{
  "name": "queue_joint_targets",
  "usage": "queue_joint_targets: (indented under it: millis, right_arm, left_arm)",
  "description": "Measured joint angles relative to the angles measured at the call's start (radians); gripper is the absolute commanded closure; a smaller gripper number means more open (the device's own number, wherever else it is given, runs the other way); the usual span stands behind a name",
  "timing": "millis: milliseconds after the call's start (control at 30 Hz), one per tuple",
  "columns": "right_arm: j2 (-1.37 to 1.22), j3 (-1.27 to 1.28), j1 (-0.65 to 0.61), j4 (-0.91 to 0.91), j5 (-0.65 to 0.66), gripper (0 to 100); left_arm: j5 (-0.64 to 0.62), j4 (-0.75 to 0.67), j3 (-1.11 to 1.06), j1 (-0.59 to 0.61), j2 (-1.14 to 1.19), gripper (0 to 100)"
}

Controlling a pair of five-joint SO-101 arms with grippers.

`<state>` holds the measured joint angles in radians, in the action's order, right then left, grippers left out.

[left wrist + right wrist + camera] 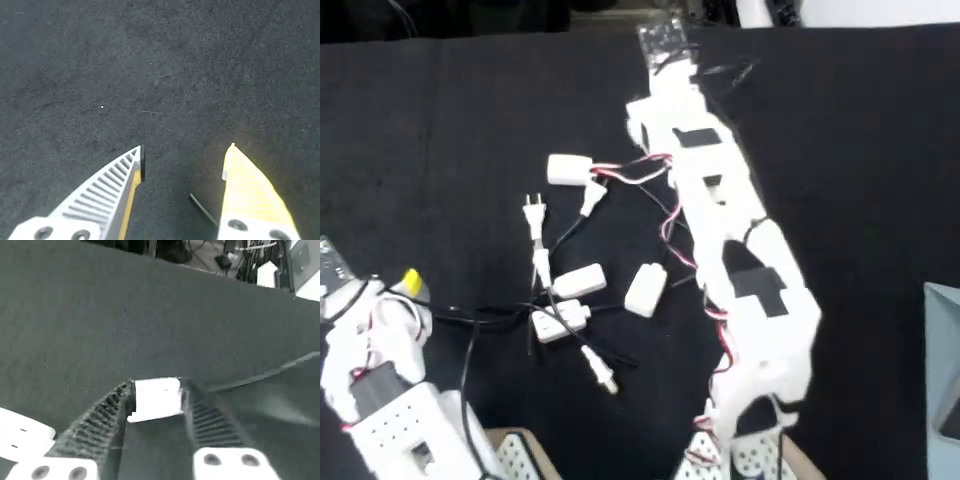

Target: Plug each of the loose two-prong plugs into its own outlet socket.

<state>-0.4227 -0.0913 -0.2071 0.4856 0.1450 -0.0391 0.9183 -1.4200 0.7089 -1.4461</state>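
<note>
Found the left tool [186, 162] low at the left edge of the black table [440, 120], with fingers spread wide over bare cloth, gripping nothing. Saw thin black cables [485, 320] running from beside that arm toward the middle. Counted there a scatter of white pieces: a loose two-prong plug [533, 208] lying with prongs toward the far side; a far socket block [569, 168] with a second plug [592, 196] touching its end, though could not tell whether seated; nearer, a middle socket block [578, 280], a tilted socket block [645, 290] just right of it, and a front socket block [560, 322] lying across the cables; and a third plug [602, 374] nearest the front. Followed the right arm [740, 270], stretched from the near edge past the pile to the far side. Found the right tool [155, 390] clenched on a small white block [156, 402], pinched between both ribbed fingers above the cloth. Spotted a grey-blue box [945, 370] at the right edge.
</note>
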Motion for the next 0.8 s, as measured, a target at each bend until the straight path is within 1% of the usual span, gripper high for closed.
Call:
queue_joint_targets:
  millis: [100,300,400,467,567,633,800]
  right_arm:
    - [0.002,-0.084,-0.011,0.170,0.000,78.6]
    - [0.077,-0.176,-0.081,0.526,0.002,78.6]
    - [0.104,-0.183,-0.126,0.657,-0.003,78.6]
    - [0.109,-0.183,-0.164,0.735,-0.040,78.6]
    - [0.109,-0.183,-0.226,0.812,-0.101,78.6]
    - [0.110,-0.164,-0.276,0.830,-0.135,78.6]
    - [0.110,0.000,-0.407,0.790,-0.193,78.6]
  left_arm:
    - [0.000,0.000,0.000,0.000,0.000,74]
    - [0.000,0.000,0.000,0.000,0.000,74]
    - [0.000,0.000,0.000,0.000,0.000,74]
    - [0.000,0.000,0.000,0.000,0.000,74]
    - [0.000,0.000,0.000,0.000,0.000,74]
    - [0.000,0.000,0.000,0.000,0.000,74]
    - [0.000,0.000,0.000,0.000,0.000,74]
